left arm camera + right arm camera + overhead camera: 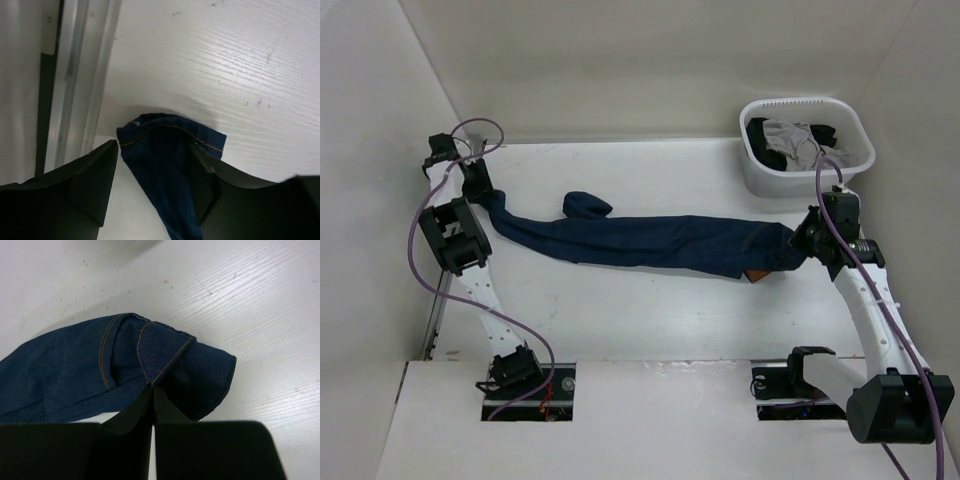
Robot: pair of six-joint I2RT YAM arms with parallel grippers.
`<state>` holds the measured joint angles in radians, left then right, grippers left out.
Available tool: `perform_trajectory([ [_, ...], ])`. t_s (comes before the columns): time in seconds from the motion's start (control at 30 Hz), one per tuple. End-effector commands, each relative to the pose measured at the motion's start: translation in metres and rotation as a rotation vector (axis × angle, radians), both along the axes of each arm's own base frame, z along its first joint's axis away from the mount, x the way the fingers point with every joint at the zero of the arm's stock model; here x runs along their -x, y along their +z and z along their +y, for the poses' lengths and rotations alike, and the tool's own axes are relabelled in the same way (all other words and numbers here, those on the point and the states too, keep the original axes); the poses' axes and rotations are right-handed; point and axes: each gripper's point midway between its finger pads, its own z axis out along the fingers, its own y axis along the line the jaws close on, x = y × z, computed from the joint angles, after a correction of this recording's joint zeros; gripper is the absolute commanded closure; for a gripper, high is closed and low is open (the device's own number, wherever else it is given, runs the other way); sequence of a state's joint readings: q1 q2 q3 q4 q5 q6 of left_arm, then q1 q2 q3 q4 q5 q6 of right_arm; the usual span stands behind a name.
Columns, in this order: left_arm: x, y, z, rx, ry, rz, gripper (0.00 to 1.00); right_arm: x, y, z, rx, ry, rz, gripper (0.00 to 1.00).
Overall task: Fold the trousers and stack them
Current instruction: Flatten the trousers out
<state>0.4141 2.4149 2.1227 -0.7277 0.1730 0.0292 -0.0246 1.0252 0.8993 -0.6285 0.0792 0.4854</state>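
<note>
The dark navy jeans (660, 242) lie stretched out across the table from left to right. One leg end is folded back near the middle left. My left gripper (480, 190) is open at the left end. In the left wrist view a leg hem (172, 132) lies between its spread fingers (107, 155), resting against the right one. My right gripper (802, 240) is shut on the waistband end. In the right wrist view its closed tips (151, 387) pinch a seamed fold of denim (75, 370). A tan patch (755, 275) peeks out under the waist.
A white basket (805, 103) stands at the back right with grey (798, 135) and black (765, 150) garments in it. White walls enclose the table. A metal rail (75, 75) runs along the left edge beside my left gripper.
</note>
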Motion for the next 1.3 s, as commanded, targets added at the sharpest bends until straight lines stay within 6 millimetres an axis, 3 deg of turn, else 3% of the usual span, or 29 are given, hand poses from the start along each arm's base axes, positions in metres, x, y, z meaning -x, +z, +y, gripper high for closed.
perform_trajectory([
  [0.0, -0.006, -0.002, -0.021, 0.023, -0.077, 0.004, 0.52, -0.006, 0.014, 0.0, 0.017, 0.005, -0.054, 0.96],
  [0.1, 0.01, -0.014, -0.038, 0.092, -0.127, 0.062, 0.89, -0.005, 0.016, 0.0, 0.018, 0.006, -0.063, 0.96],
  [0.17, 0.024, -0.01, -0.032, 0.091, -0.113, 0.071, 1.0, -0.004, 0.017, 0.0, 0.019, 0.007, -0.07, 0.96],
  [0.23, 0.04, 0.014, -0.018, 0.052, -0.096, 0.049, 1.0, -0.002, 0.023, -0.001, 0.024, 0.009, -0.091, 0.96],
  [0.3, 0.063, 0.052, -0.005, -0.02, -0.121, 0.017, 1.0, 0.0, 0.032, -0.004, 0.032, 0.005, -0.122, 0.96],
  [0.4, 0.118, 0.114, 0.015, -0.237, -0.186, 0.035, 1.0, 0.005, 0.05, -0.01, 0.044, -0.002, -0.187, 0.96],
  [0.47, 0.162, 0.141, 0.026, -0.391, -0.251, 0.129, 1.0, 0.008, 0.059, -0.011, 0.055, 0.011, -0.221, 0.96],
  [0.53, 0.206, 0.155, 0.029, -0.504, -0.332, 0.265, 1.0, 0.01, 0.068, -0.01, 0.068, 0.035, -0.247, 0.96],
  [0.6, 0.242, 0.156, 0.026, -0.577, -0.42, 0.414, 1.0, 0.012, 0.073, -0.009, 0.08, 0.047, -0.259, 0.96],
  [0.7, 0.27, 0.139, 0.014, -0.638, -0.57, 0.623, 0.95, 0.012, 0.08, -0.009, 0.089, 0.053, -0.28, 0.95],
  [0.77, 0.265, 0.118, 0.004, -0.64, -0.679, 0.713, 0.89, 0.008, 0.078, -0.007, 0.093, 0.064, -0.275, 0.95],
  [0.8, 0.252, 0.109, 0.0, -0.636, -0.716, 0.731, 0.84, 0.006, 0.076, -0.006, 0.093, 0.07, -0.27, 0.95],
  [0.9, 0.19, 0.096, -0.01, -0.637, -0.719, 0.704, 0.71, -0.002, 0.069, 0.002, 0.083, 0.094, -0.256, 0.95],
  [0.97, 0.125, 0.103, -0.035, -0.595, -0.692, 0.548, 0.63, -0.006, 0.065, 0.009, 0.08, 0.108, -0.249, 0.95],
  [1.0, 0.094, 0.112, -0.056, -0.544, -0.676, 0.44, 0.5, -0.008, 0.061, 0.012, 0.075, 0.111, -0.242, 0.95],
  [1.07, 0.054, 0.142, -0.1, -0.405, -0.637, 0.23, 0.39, -0.008, 0.055, 0.015, 0.067, 0.108, -0.228, 0.95],
  [1.17, 0.055, 0.161, -0.134, -0.248, -0.626, 0.114, 0.39, -0.003, 0.046, 0.015, 0.063, 0.099, -0.207, 0.95],
  [1.2, 0.061, 0.162, -0.135, -0.215, -0.602, 0.098, 0.4, -0.001, 0.043, 0.015, 0.061, 0.096, -0.203, 0.95],
  [1.27, 0.075, 0.166, -0.111, -0.204, -0.505, 0.045, 0.4, 0.002, 0.036, 0.015, 0.057, 0.093, -0.188, 0.95],
])
